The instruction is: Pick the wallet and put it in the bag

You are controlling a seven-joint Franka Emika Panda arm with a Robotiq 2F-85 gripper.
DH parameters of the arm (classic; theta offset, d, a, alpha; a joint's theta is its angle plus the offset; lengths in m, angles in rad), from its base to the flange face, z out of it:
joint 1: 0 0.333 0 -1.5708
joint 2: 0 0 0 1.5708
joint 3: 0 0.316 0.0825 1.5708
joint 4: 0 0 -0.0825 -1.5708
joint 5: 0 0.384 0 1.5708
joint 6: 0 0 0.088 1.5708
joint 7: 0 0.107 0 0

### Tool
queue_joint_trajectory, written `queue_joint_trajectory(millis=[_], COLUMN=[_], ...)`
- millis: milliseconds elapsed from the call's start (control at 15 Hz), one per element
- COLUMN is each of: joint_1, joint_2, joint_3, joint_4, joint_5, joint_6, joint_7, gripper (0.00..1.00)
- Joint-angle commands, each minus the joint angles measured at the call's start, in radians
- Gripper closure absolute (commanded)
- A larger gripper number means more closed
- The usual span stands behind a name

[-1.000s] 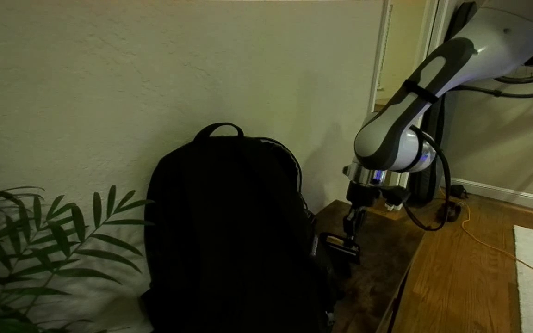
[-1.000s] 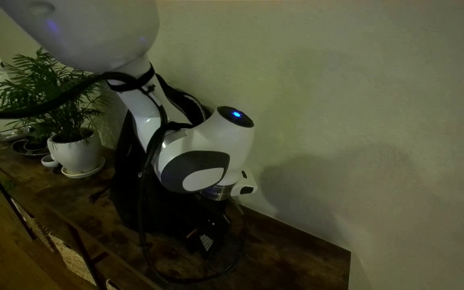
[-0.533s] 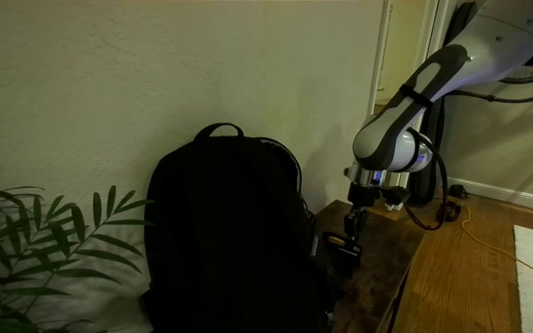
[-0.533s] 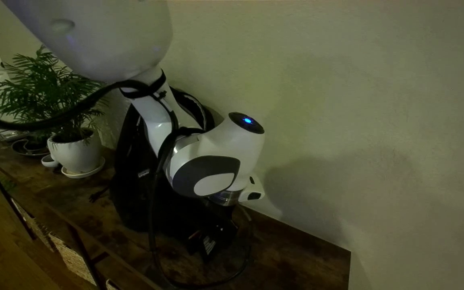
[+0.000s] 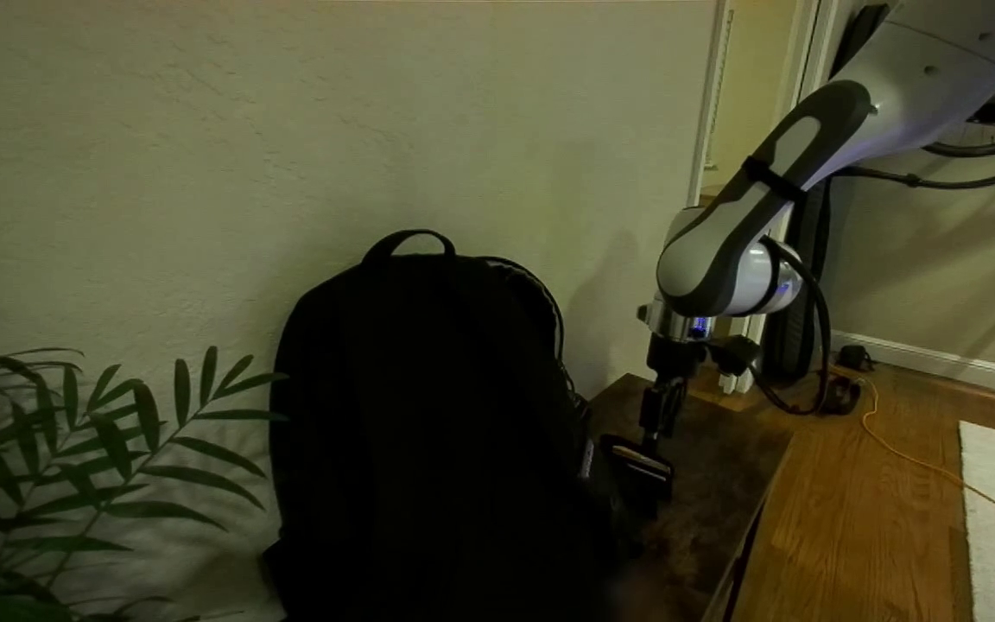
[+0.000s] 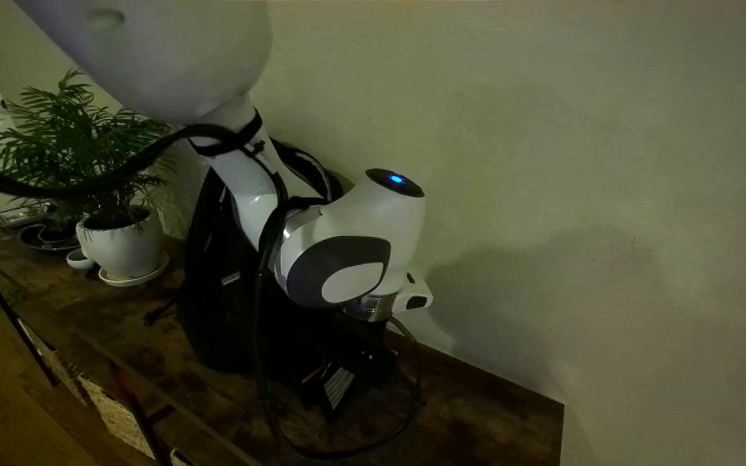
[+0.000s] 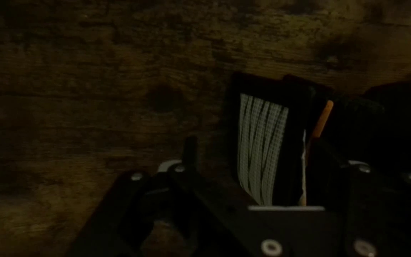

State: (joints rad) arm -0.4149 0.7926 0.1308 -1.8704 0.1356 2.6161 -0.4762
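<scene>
The wallet (image 7: 262, 142), dark with pale striped mesh and an orange strip beside it, stands partly spread over the brown tabletop. My gripper (image 7: 255, 143) is open, its fingertips to either side of the wallet. A gap of tabletop shows between the left finger (image 7: 190, 151) and the wallet; whether the right one touches it is too dark to tell. In an exterior view the gripper (image 5: 653, 436) points down at the wallet (image 5: 641, 471). The bag (image 5: 428, 432), a big black backpack, leans on the wall close beside it. The arm partly hides the bag (image 6: 217, 336).
The brown tabletop (image 6: 476, 414) runs along the pale wall (image 6: 606, 162). A plant in a white pot (image 6: 124, 243) stands past the bag, its leaves (image 5: 143, 471) reaching toward it. A loop of black cable (image 6: 321, 455) hangs from the arm close over the tabletop.
My gripper has come open over the last second. The arm shifted slightly sideways and down, then rose a little. The wallet moved only slightly, and the bag stays put.
</scene>
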Motion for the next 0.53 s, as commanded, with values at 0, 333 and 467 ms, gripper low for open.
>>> queue_joint_trajectory(millis=[0, 333, 467], joint_1=[0.069, 0.125, 0.143], joint_2=[-0.058, -0.087, -0.098], joint_3=[-0.058, -0.08, -0.084], joint_4=[-0.04, -0.065, -0.075], joint_5=[-0.058, -0.109, -0.125], joint_6=[-0.017, -0.002, 0.005], joint_7=[0.04, 0.047, 0.052], gripper=[0.0, 0.0, 0.0])
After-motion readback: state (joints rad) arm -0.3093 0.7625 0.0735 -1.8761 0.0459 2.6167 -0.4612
